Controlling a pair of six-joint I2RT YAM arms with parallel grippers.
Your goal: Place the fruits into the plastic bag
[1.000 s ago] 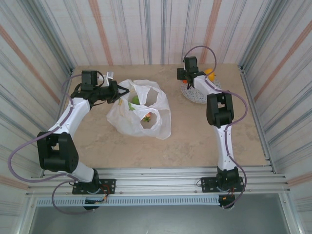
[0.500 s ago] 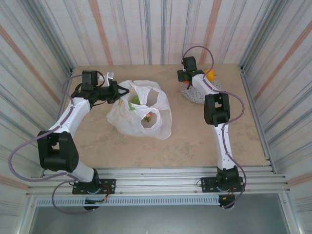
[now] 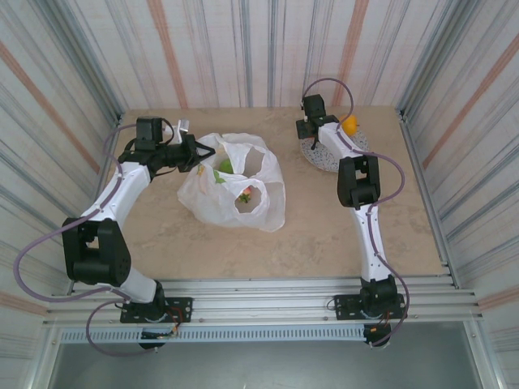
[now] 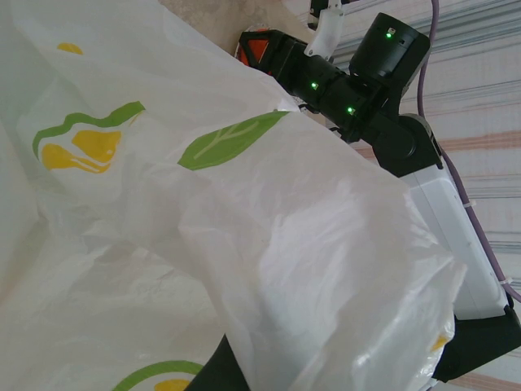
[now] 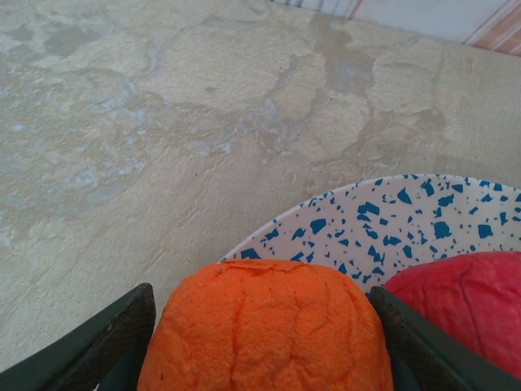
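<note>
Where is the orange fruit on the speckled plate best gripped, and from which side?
Grip the orange fruit across its widest middle, from above, one jaw on each side, as the right gripper is lined up. It is round, so off-centre jaws would likely slip. The red fruit close beside it leaves a narrow gap.

Bare table [image 3: 324, 219] between plastic bag [image 3: 231, 198] and plate [image 3: 318, 158] — walls [image 3: 243, 49] hem three sides.

Count: 1 plastic bag [image 3: 231, 203], 1 speckled plate [image 3: 326, 158], 2 arms [image 3: 113, 194] [image 3: 369, 235]. At the plate, 3 pieces: 1 orange ball [image 5: 264, 326], 1 red fruit [image 5: 464, 301], 1 yellow-orange ball [image 3: 349, 124]. Visible in the bag, 3 more: 2 green pears [image 3: 225, 166] [image 3: 217, 177], 1 small red-orange piece [image 3: 245, 195]; 6 in all.
</note>
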